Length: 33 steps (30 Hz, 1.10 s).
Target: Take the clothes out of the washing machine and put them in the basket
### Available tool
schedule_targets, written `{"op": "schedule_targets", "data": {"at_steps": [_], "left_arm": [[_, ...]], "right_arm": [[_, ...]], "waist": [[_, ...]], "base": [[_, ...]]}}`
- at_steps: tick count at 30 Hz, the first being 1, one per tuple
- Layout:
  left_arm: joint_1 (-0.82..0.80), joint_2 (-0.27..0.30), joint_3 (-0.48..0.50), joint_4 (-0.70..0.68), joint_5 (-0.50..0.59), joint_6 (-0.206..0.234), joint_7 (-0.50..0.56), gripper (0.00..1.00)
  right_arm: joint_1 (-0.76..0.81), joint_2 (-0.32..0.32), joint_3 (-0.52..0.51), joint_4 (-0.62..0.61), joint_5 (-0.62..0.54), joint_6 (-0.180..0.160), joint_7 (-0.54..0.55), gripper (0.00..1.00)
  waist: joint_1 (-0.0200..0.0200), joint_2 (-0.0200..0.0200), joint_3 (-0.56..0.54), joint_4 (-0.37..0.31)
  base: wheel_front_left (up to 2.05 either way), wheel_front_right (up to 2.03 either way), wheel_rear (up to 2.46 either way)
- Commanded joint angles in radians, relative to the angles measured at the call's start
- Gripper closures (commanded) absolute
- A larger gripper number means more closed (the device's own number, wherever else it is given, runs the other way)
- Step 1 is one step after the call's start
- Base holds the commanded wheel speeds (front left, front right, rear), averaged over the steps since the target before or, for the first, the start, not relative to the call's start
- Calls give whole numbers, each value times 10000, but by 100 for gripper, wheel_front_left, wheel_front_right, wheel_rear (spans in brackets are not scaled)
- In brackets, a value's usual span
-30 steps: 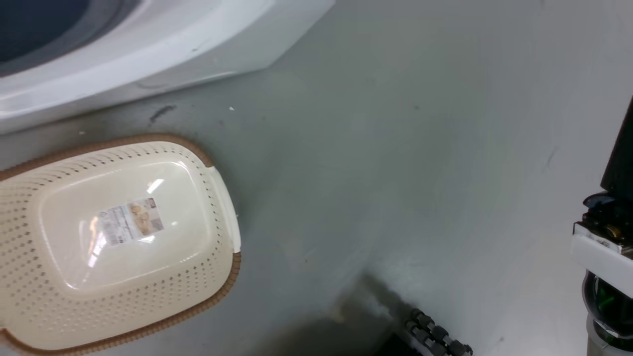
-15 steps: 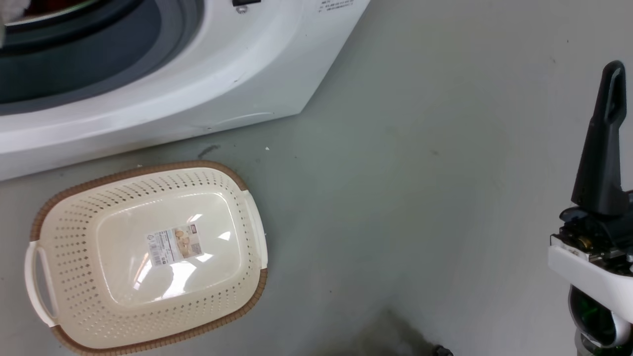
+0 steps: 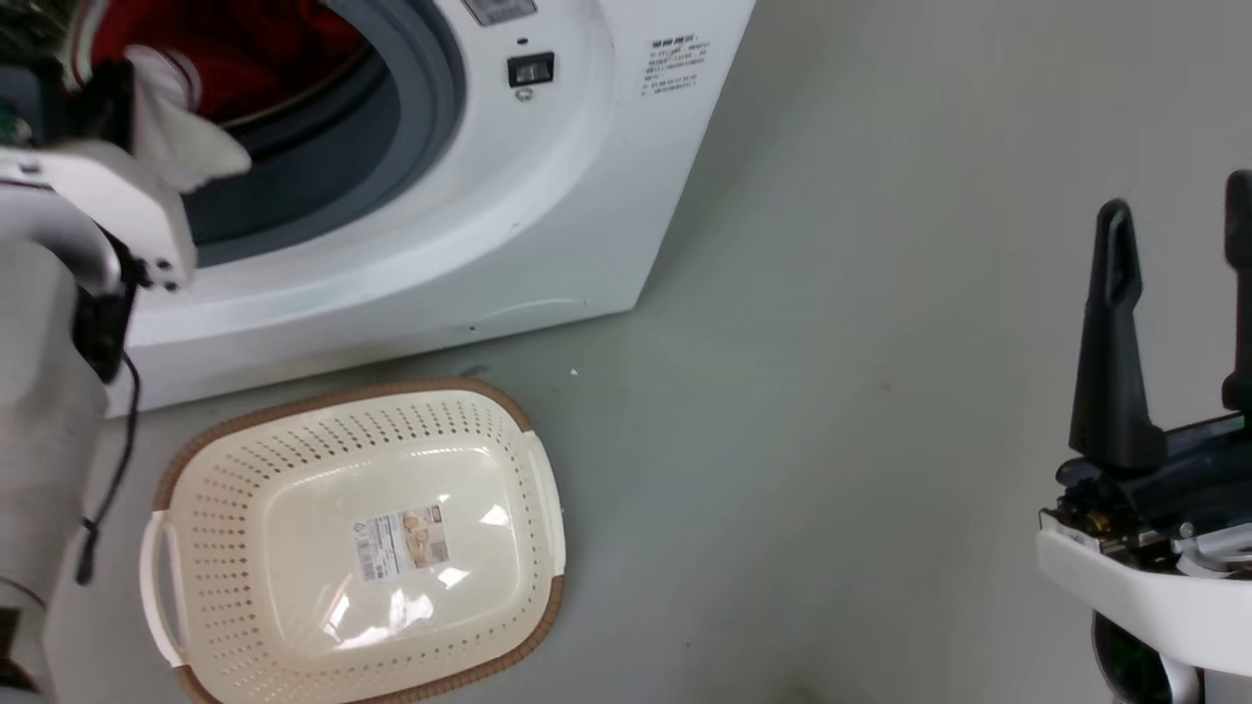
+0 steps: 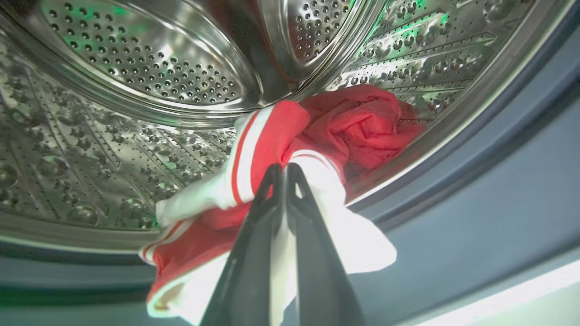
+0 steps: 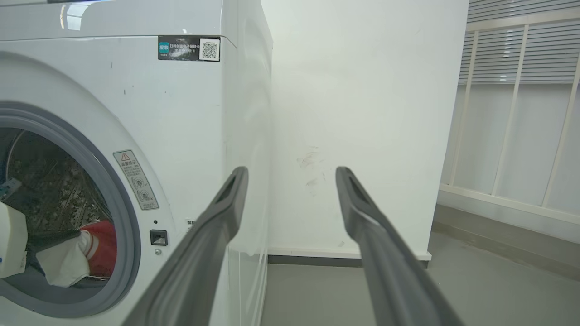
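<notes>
With left gripper clenched on red-and-white fabric clothes at the steel drum mouth of the white front-loading washing machine, pull clear, then lower over the cream perforated plastic basket below; right gripper gapes idle.

Low centre of the left wrist view: left claw, fingers pressed together, pinched on the clothes. Left edge of the head view: pale left forearm, upright, topped by a white wrist housing at upper left. Right edge: right claw, fingers upright and parted, gripping nothing. Same wide spread at bottom centre of the right wrist view.
</notes>
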<state>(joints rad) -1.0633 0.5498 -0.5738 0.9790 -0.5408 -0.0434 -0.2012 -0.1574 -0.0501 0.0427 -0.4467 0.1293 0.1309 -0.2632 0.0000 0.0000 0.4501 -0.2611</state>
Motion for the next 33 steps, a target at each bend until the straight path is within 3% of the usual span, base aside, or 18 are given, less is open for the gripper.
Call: {"op": "schedule_targets", "data": {"at_steps": [1,11,22,33], "left_arm": [[313,-105,48,-132,-66,131,-173,100],[2356,-462,385,-1675,-255,1039,-630,100],[5442,-659,1258,-4923,145,2192,-651,100],[8050,-915,1682,-7016,498,2740,-644,100]], "right_arm": [[159,0,35,50,-108,-3,-24,0],[764,0,192,194,-447,-3,-24,0],[1443,0,251,391,-735,-3,-24,0],[2211,0,235,719,-974,-3,-24,0]], "waist": [[0,0,-390,177],[0,0,-1472,528],[0,0,-2484,848],[0,0,-3481,1110]], "base": [[0,0,0],[0,0,0],[0,0,0],[0,0,0]]}}
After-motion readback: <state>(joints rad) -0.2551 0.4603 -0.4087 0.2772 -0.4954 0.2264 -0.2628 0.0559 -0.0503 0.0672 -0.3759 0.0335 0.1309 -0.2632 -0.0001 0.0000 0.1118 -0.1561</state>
